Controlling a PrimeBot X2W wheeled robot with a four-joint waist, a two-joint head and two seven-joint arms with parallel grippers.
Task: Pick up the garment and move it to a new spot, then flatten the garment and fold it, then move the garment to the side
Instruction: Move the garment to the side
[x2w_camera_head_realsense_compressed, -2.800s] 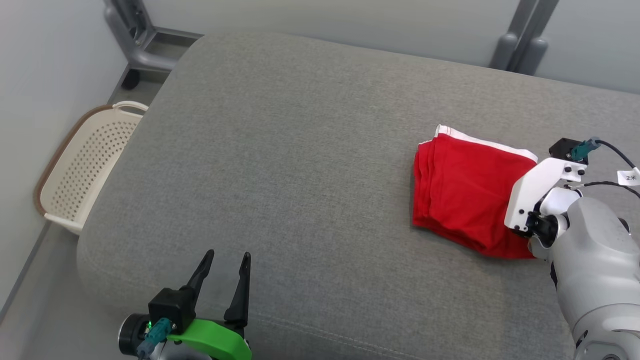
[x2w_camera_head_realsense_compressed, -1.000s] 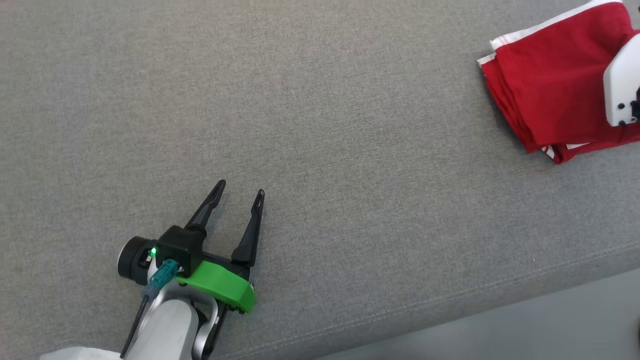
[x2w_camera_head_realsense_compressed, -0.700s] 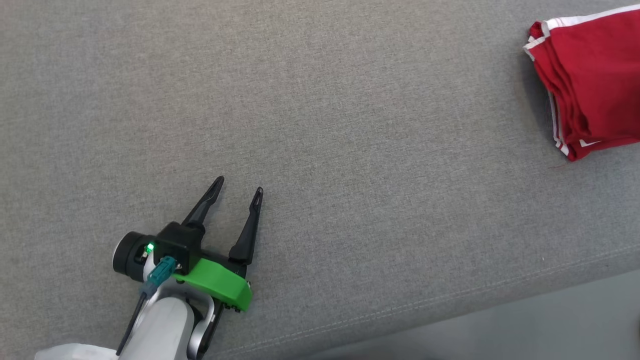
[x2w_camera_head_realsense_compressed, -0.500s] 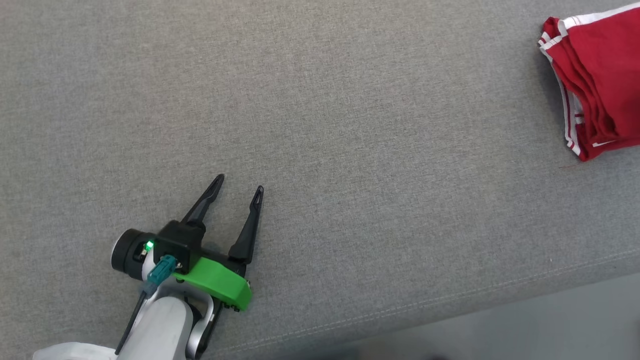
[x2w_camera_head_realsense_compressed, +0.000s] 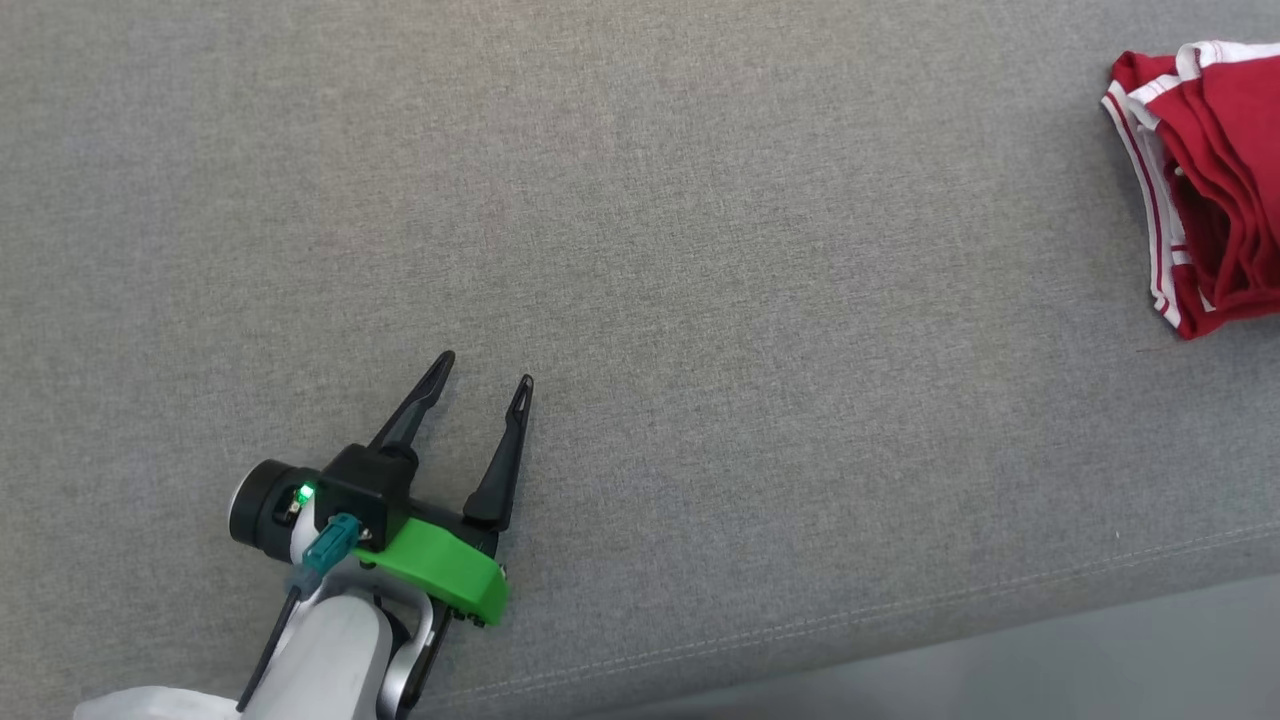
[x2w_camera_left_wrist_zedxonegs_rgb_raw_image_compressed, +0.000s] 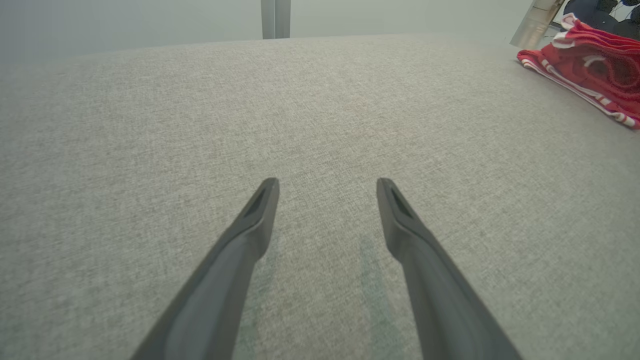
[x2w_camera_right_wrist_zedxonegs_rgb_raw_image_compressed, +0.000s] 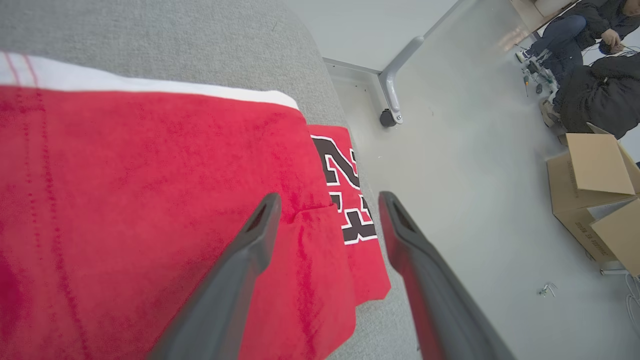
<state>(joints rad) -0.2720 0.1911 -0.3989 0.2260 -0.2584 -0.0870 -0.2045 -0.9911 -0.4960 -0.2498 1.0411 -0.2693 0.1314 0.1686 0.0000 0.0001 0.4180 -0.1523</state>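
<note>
Head view: garment (x2w_camera_head_realsense_compressed: 1215, 180) lies long-axis up-down, folds facing left; left fingers (x2w_camera_head_realsense_compressed: 508, 440) and right fingers (x2w_camera_right_wrist_zedxonegs_rgb_raw_image_compressed: 245, 250) spread

A black, white-edged number 23 (x2w_camera_right_wrist_zedxonegs_rgb_raw_image_compressed: 345, 197) is on the red garment (x2w_camera_right_wrist_zedxonegs_rgb_raw_image_compressed: 150, 200); print on the cardboard box (x2w_camera_right_wrist_zedxonegs_rgb_raw_image_compressed: 595, 167) is too small to read.

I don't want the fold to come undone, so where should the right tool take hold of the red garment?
Probably the garment at its stacked edge, coming in low from the right side of the cushion, where the open right tool hovers. One finger under, one over: loose layers need pinching together.
</note>
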